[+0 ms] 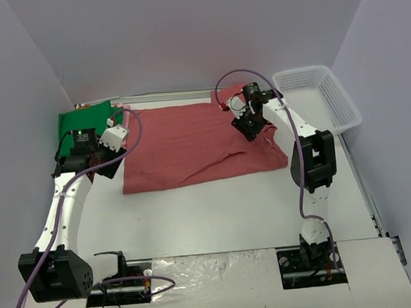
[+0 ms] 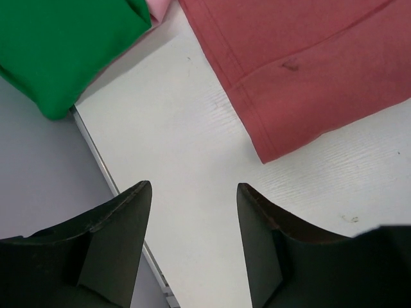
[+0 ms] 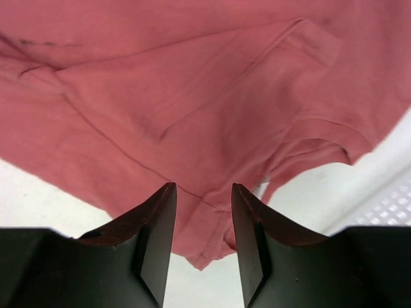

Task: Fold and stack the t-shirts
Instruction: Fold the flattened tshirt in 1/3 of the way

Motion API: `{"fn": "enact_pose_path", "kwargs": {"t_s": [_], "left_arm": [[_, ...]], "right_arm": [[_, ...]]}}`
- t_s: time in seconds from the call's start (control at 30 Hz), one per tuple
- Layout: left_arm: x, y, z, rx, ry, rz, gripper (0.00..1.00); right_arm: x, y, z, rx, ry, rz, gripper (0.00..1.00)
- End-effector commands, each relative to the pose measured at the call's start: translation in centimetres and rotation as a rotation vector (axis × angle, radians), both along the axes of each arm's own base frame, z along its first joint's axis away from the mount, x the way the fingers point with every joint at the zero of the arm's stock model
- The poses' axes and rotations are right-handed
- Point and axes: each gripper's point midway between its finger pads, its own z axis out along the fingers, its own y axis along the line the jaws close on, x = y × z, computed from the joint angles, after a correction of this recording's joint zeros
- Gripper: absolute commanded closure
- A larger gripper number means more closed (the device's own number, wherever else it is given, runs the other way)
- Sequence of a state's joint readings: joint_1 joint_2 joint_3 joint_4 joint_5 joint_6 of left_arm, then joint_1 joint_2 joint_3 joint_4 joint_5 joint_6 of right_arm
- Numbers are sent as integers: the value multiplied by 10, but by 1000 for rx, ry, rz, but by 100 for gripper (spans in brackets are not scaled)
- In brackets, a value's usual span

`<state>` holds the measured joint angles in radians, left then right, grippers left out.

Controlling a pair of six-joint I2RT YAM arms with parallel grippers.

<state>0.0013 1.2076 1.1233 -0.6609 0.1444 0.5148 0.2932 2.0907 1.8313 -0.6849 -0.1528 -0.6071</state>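
**Red shirt laid out, both pincers empty**

Far left corner: green shirt (image 1: 83,124) folded, with a pink shirt (image 2: 157,8) showing at its edge. Left gripper (image 2: 192,186) stands wide open, holding nothing, over bare table (image 1: 216,209) between the green shirt and a corner of the red shirt (image 1: 191,144). The red shirt lies spread across the far middle, rumpled along its right side. Right gripper (image 3: 203,187) is over that rumpled edge, jaws moderately parted with no cloth between them. White mesh basket (image 1: 321,96) sits in the far right corner.
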Motion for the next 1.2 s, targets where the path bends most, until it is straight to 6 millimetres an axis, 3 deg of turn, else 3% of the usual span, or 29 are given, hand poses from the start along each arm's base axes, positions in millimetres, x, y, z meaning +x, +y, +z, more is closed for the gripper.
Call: {"fn": "enact_pose_path", "kwargs": {"t_s": [0.0, 0.23, 0.7, 0.8, 1.0, 1.03, 1.17], "left_arm": [[-14, 7, -4, -47, 23, 53, 46], [-18, 12, -12, -97, 39, 79, 43], [-18, 16, -18, -122, 45, 99, 41], [-18, 16, -21, -124, 50, 98, 41], [-17, 15, -24, -129, 61, 97, 40], [-18, 15, -24, -129, 59, 97, 41], [-19, 14, -26, -132, 64, 95, 40]], "right_arm": [[-25, 15, -3, 58, 91, 66, 64], [-27, 21, -28, 56, 165, 104, 60], [-42, 36, -59, 44, 274, 168, 59], [-40, 36, -62, 36, 276, 162, 65], [-36, 33, -67, 7, 273, 146, 86], [-35, 34, -67, 7, 268, 143, 94], [-30, 32, -63, -2, 250, 129, 99]]}}
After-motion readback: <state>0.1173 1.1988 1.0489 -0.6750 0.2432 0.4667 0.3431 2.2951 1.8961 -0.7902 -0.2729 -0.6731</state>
